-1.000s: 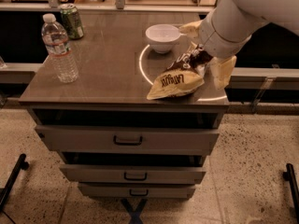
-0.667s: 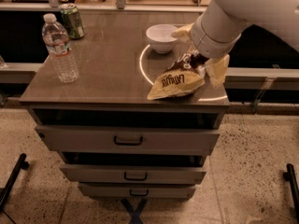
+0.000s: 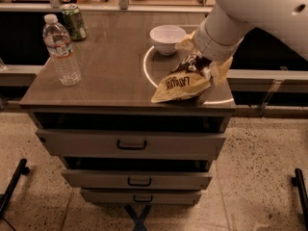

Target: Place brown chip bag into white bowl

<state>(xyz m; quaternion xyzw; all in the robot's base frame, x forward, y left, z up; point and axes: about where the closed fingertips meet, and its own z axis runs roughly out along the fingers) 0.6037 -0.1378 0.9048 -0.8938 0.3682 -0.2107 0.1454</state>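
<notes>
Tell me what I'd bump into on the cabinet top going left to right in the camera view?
First the water bottle → green can → white bowl → gripper, at the right end of the brown chip bag. The bag spans the same stretch as the bowl, so it gets no spot.

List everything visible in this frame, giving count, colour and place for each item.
brown chip bag: one, crinkled, pale tan end with dark lettering and a dark brown end, front right of the cabinet top, dark end up at the gripper.
white bowl: one, plain round white, back of the top, just behind the bag.
plastic water bottle: one, clear with a white cap, upright on the left side of the top.
drink can: one, green, upright at the back left corner.
drawer cabinet: one, grey-brown, three drawers with dark handles, centre of view.
gripper: one, pale, at the bag's dark end, right of the bowl.
robot arm: one, white, entering from the upper right.
</notes>
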